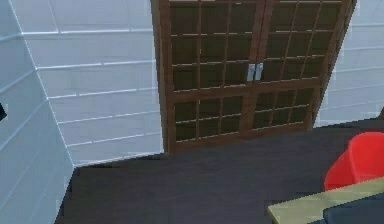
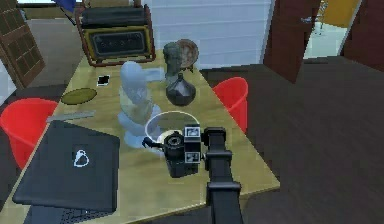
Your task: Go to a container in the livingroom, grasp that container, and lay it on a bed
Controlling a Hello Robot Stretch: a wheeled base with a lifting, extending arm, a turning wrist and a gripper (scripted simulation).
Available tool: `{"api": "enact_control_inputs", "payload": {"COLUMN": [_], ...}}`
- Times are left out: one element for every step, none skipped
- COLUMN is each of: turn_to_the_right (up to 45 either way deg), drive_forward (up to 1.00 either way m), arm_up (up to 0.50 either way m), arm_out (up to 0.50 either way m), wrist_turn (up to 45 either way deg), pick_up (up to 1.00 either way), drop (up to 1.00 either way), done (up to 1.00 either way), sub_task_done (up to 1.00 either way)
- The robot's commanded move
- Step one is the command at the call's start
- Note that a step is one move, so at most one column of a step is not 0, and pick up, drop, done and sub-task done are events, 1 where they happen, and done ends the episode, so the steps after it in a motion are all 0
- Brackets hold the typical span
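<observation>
Wooden table (image 2: 255,150), arm side view. Containers, by size: a dark round-bellied vessel (image 2: 180,92), contents not discernible; a shallow olive dish (image 2: 80,96); a white-rimmed bowl (image 2: 165,127) near the table's middle, just right of a pale blue statue (image 2: 133,95), with tabletop colour showing inside its rim. The gripper (image 2: 170,150) is at the bowl's near rim. The state of its fingers, and whether it holds anything, cannot be told.

Round white-rimmed container (image 2: 169,124), upright on the wooden table (image 2: 240,150) (beside pale statue (image 2: 133,95))
</observation>
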Motion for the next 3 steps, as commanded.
{"api": "enact_control_inputs", "payload": {"turn_to_the_right": [0.0,0.0,0.0], "drive_forward": [0.0,0.0,0.0], "arm_up": [0.14,0.0,0.0], "arm_out": [0.0,0.0,0.0], "wrist_turn": [0.0,-45.0,-45.0], "pick_up": [0.0,0.0,0.0], "drop": [0.0,0.0,0.0], "done": [0.0,0.0,0.0], "sub_task_done": [0.0,0.0,0.0]}}
